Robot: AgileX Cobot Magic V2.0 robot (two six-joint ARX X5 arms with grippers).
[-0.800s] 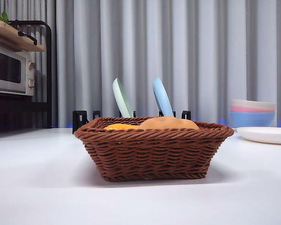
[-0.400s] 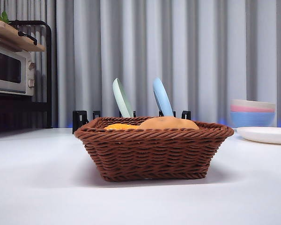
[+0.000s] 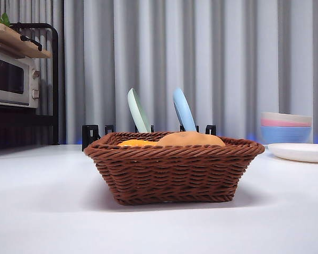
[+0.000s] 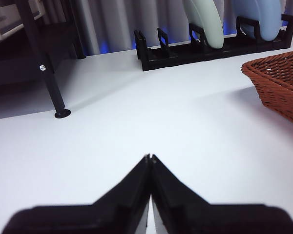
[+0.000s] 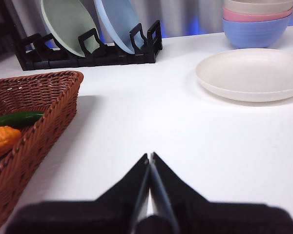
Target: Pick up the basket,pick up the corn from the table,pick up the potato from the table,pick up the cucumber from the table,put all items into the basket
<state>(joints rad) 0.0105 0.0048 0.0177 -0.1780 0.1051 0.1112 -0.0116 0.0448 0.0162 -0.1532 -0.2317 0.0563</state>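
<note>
- While the basket [image 3: 174, 168] holds corn [image 5: 2, 138], potato [image 3: 191, 139] and cucumber [image 5: 15, 118], both grippers sit beside it.
- Left gripper [image 4: 150, 157]: jaws together, empty.
- Right gripper [image 5: 150, 156]: jaws together, empty.

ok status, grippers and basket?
Both grippers shut, empty, low over table. Basket holds corn, potato, cucumber. Nothing blocking.

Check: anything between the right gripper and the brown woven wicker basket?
Nothing visible. The right gripper, jaws shut, sits over bare white table; the brown woven wicker basket lies off to its side, with open tabletop between them.
</note>
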